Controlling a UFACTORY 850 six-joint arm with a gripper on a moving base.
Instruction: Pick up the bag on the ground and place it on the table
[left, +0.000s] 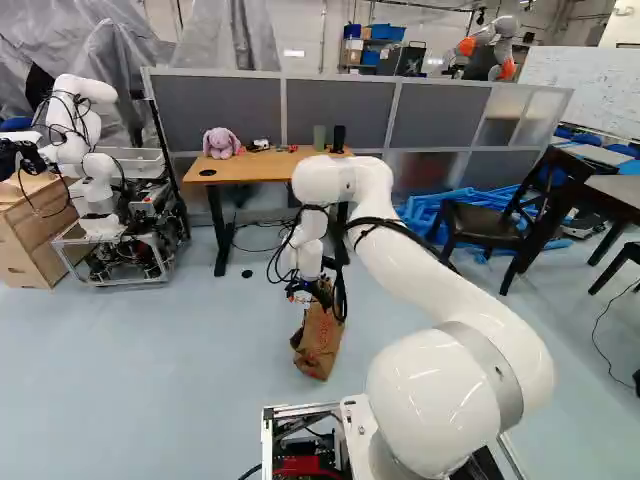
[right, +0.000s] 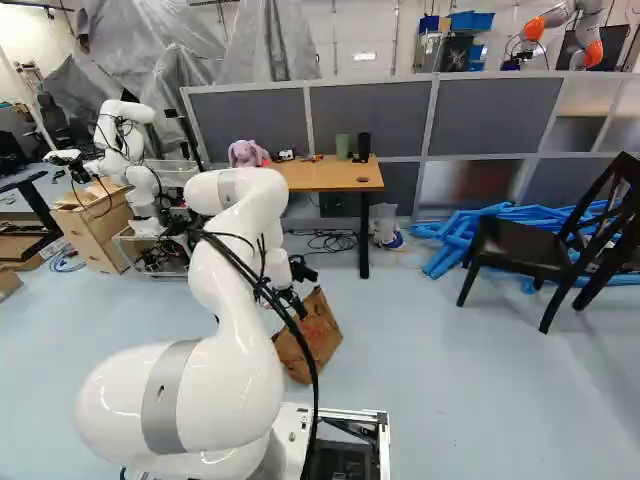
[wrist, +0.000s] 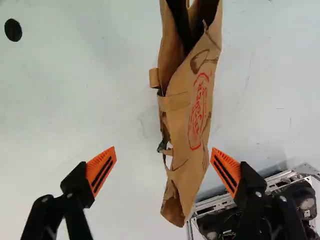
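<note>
Only wrist view: bag (wrist: 187, 120) gaping | only base views: table (right: 330, 178)

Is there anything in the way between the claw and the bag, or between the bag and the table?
I see nothing between the claw and the paper bag. Nothing visible seems to block the way from the bag to the table either. A stuffed toy does sit on top.
</note>
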